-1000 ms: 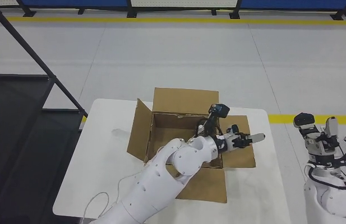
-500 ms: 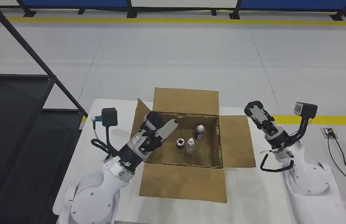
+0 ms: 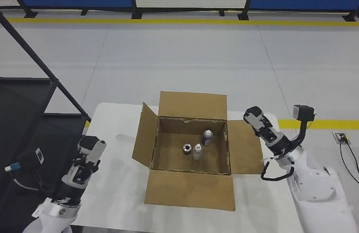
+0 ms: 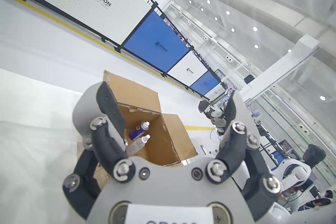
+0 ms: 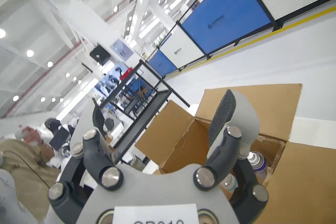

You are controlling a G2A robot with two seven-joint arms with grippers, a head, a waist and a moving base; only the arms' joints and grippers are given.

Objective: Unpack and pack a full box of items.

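The white surface (image 3: pixel 118 175) carries the open cardboard box (image 3: pixel 191 189), flaps splayed, which sits between the two tools. The right tool (image 3: pixel 253 115) hangs just beside the box's right flap, spread wide and holding nothing. The left tool (image 3: pixel 92 144), equally wide and empty, is well apart from the box, beyond its left flap. Inside, toward the right tool's side, a spray can (image 3: pixel 208 137) stands upright, its long axis vertical. A white bottle (image 3: pixel 197 151) stands just beside it, and a small dark round item (image 3: pixel 185 149) sits nearest the left tool. The right arm looks the nearer one for the can, likely dropping in from above.
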